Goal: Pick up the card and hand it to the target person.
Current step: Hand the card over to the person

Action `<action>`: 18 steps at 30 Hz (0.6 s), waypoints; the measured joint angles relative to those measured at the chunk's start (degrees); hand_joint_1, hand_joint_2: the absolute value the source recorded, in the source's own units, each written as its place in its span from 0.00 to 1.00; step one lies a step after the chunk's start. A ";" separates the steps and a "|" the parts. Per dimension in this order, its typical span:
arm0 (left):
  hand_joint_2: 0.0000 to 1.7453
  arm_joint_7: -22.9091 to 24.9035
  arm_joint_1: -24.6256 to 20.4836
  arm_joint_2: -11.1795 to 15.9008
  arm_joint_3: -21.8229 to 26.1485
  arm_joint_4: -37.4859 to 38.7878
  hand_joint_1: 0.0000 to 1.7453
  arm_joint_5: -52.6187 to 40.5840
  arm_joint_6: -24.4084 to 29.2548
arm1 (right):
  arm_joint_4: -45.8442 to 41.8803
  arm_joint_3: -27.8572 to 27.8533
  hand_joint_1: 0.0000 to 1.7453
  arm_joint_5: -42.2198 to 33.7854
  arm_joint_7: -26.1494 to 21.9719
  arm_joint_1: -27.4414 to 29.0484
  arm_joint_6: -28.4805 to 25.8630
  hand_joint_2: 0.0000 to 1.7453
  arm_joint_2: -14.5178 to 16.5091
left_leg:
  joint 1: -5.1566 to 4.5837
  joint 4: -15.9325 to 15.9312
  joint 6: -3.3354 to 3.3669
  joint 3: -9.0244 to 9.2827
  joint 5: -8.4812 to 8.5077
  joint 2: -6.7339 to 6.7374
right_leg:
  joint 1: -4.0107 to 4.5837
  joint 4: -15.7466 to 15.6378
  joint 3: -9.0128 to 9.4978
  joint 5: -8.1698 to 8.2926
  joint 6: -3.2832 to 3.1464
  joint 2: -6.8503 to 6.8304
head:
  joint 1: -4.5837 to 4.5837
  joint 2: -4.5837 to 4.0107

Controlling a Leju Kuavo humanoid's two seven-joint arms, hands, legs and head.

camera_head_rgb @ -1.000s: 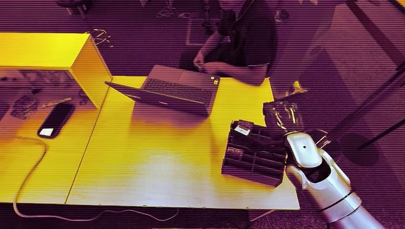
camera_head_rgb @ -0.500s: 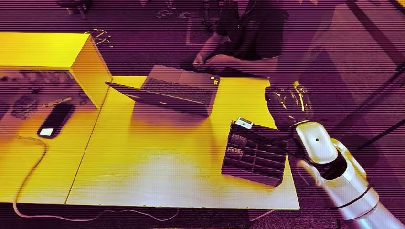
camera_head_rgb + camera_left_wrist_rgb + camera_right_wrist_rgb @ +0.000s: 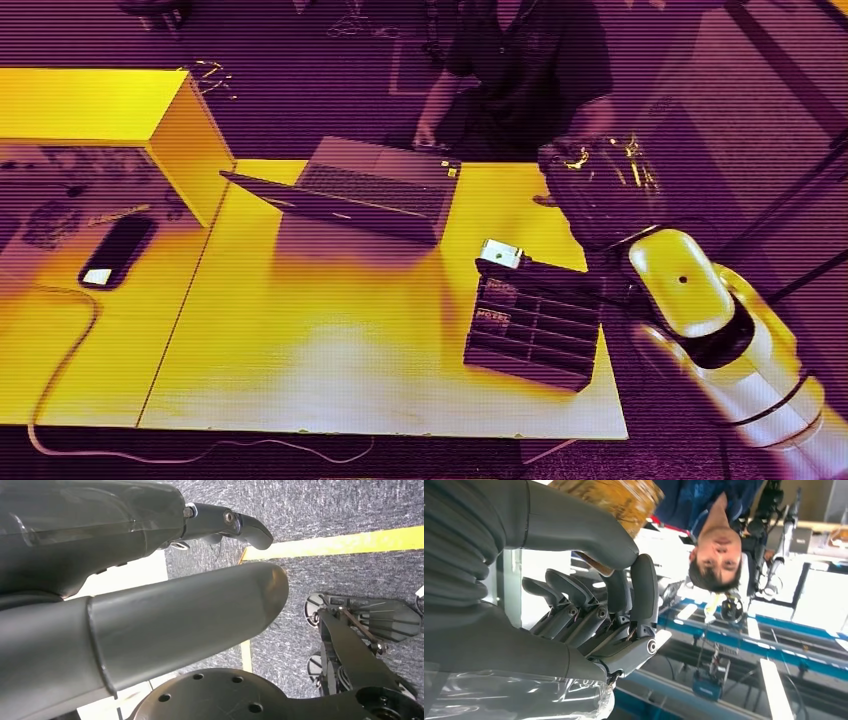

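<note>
The dark compartmented card box [image 3: 535,322] occupies the table's [image 3: 330,340] near right corner; the open grey laptop [image 3: 365,190] blocks the far middle. Between them lies bare yellow tabletop.

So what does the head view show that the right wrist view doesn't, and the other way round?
Head view only: the table, the laptop, and the box with a card at its far edge.
Right wrist view only: up close, the fingers curled in, one fingertip meeting the thumb; whether they pinch a card is unclear.
Both: the right hand, raised toward the person beyond the table.
</note>
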 joint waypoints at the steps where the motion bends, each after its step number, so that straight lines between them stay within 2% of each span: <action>1: 0.00 0.00 0.00 0.08 -0.06 0.00 0.00 -0.20 -0.25 | 0.21 0.31 1.00 0.15 -0.23 -0.62 -0.17 1.00 0.07 | 0.00 0.00 0.00 0.00 0.00 0.00 | 0.00 0.00 0.00 0.00 0.00 0.00 | -0.01 0.00; 7: 0.00 -0.04 -0.03 0.63 -0.99 0.00 0.00 -0.99 -1.59 | 4.29 2.17 1.00 0.31 -2.40 -5.01 -0.98 1.00 1.31 | 0.00 0.00 0.00 -0.03 0.00 -0.01 | 0.00 0.01 0.00 0.00 0.00 -0.02 | 0.00 0.00; 18: 0.00 -0.03 -0.05 0.98 -2.40 0.00 0.00 -1.57 -2.67 | 15.62 6.64 1.00 0.14 -4.18 -10.97 -3.34 1.00 5.80 | 0.00 0.00 0.00 -0.04 0.00 -0.04 | 0.01 0.01 0.00 0.00 0.00 -0.05 | 0.01 0.00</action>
